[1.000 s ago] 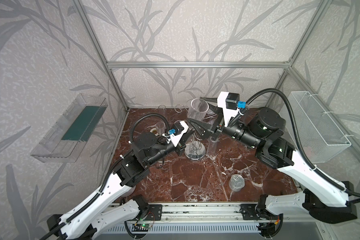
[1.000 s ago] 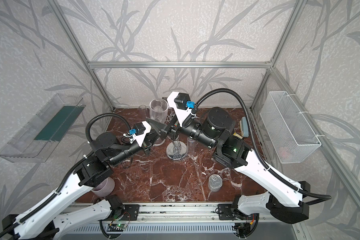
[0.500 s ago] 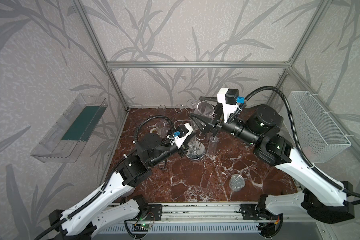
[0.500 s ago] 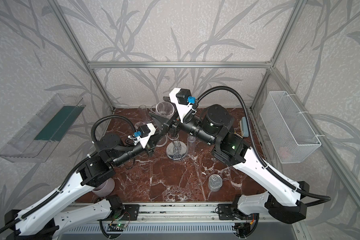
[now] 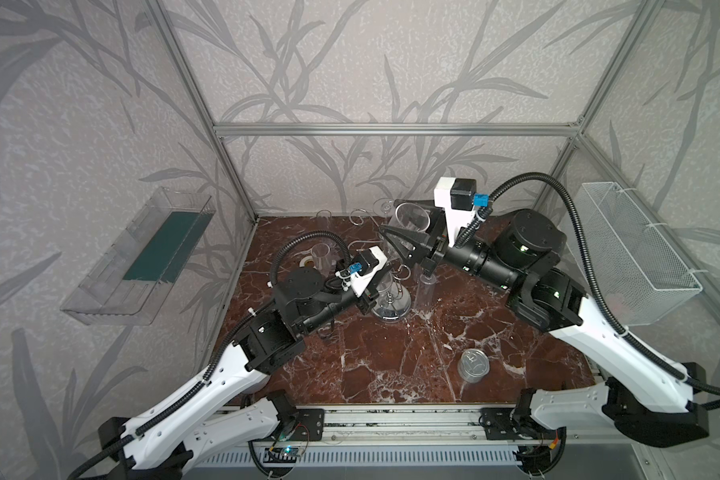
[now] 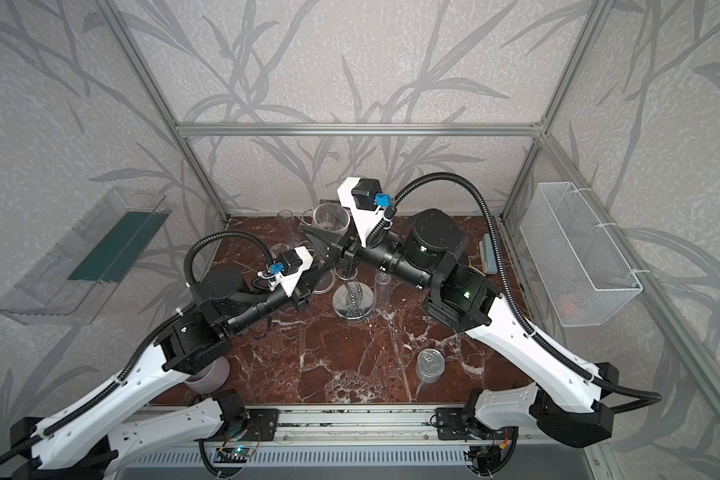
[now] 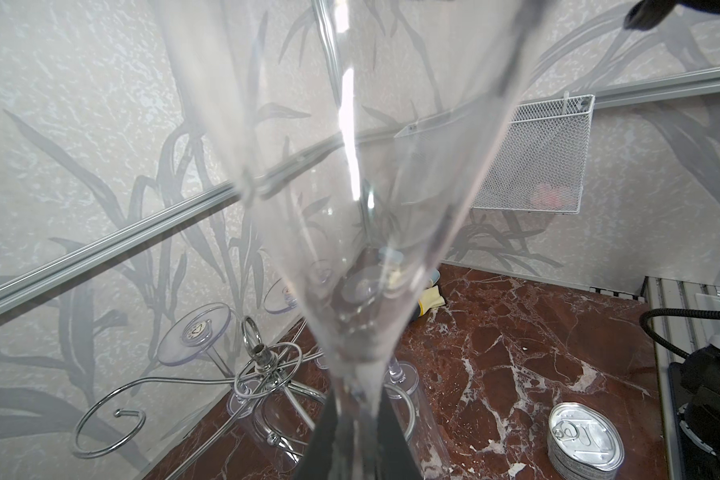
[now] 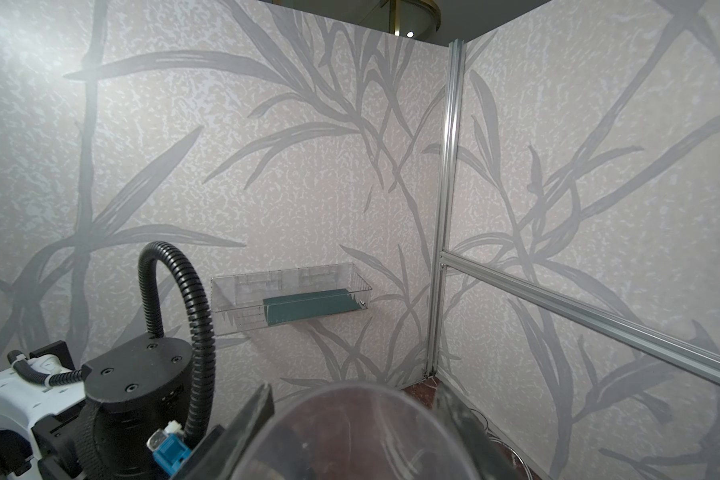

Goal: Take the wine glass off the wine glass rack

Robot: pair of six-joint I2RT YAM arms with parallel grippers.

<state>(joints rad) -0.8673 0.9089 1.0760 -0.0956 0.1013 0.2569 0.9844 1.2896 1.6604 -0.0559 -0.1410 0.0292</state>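
Rear-centre, red marble worktop [image 5: 391,365]: shiny chrome wire wine glass rack [image 5: 390,307].
Clear tall wine glass [image 7: 350,208]: aloft beside rack.
Left gripper [image 7: 356,415]: jaws flanking narrow end, grip unclear.
Right gripper [image 8: 352,399]: jaws clamped on bowl.

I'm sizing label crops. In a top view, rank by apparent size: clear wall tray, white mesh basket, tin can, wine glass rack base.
1. clear wall tray
2. white mesh basket
3. wine glass rack base
4. tin can
Tray and basket hang up the walls, likely nearer the camera, which inflates them.
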